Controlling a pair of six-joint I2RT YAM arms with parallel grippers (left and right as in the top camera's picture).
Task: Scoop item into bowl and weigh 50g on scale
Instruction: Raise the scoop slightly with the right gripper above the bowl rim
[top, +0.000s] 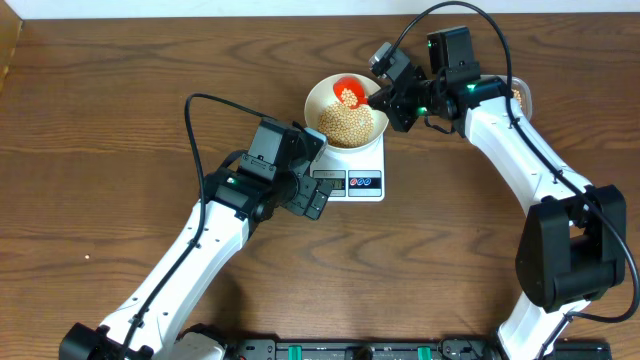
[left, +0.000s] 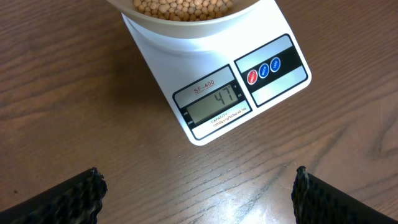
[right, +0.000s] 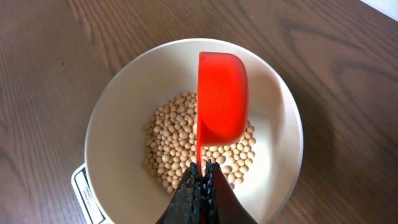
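Note:
The white bowl (top: 330, 95) stands on the white scale (top: 360, 180), with tan beans (top: 350, 122) heaped in it. In the left wrist view the scale (left: 205, 68) has 47 on its display, and the bowl (left: 186, 28) with beans (left: 183, 6) sits at the top edge. My right gripper (right: 200, 167) is shut on the thin handle of a red scoop (right: 222, 96), held tilted on its side over the beans (right: 180, 143) inside the bowl (right: 99, 124). A few beans lie in the scoop (top: 347, 92). My left gripper (left: 199, 199) hangs open and empty over the wood in front of the scale.
A container with beans (top: 520, 97) shows partly behind my right arm at the back right. The left arm's black cable (top: 200, 110) loops over the wooden table (top: 100, 150) left of the scale. A scale corner (right: 84, 186) peeks from under the bowl.

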